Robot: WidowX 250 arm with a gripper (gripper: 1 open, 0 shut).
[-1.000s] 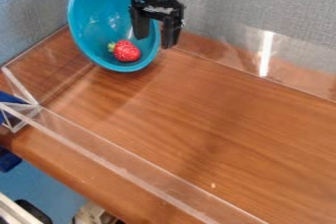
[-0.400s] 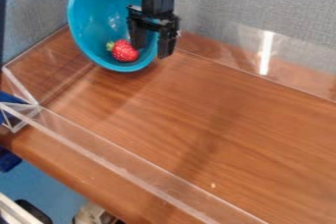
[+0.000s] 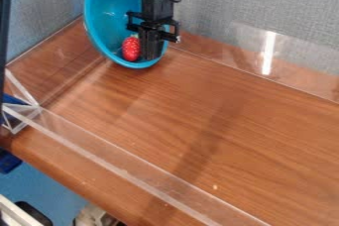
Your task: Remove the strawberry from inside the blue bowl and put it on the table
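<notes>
The blue bowl (image 3: pixel 111 17) stands tipped steeply on its edge at the back left of the table (image 3: pixel 199 111), its opening facing right and forward. The red strawberry (image 3: pixel 131 48) lies low inside it, near the lower rim. My gripper (image 3: pixel 154 38) points down at the bowl's right rim with its fingers drawn together. The strawberry shows just left of the fingers, level with their lower part and right up against them in view. Whether the bowl's rim is pinched between the fingers I cannot tell.
Low clear acrylic walls (image 3: pixel 79 131) edge the table at the front and left, with another panel (image 3: pixel 272 52) at the back right. A grey wall rises right behind the bowl. The brown tabletop stretches right and forward of the bowl.
The gripper sank a little and went from open to shut at the bowl's rim. The bowl tipped up steeper and looks narrower. The strawberry shifted slightly right inside it.
</notes>
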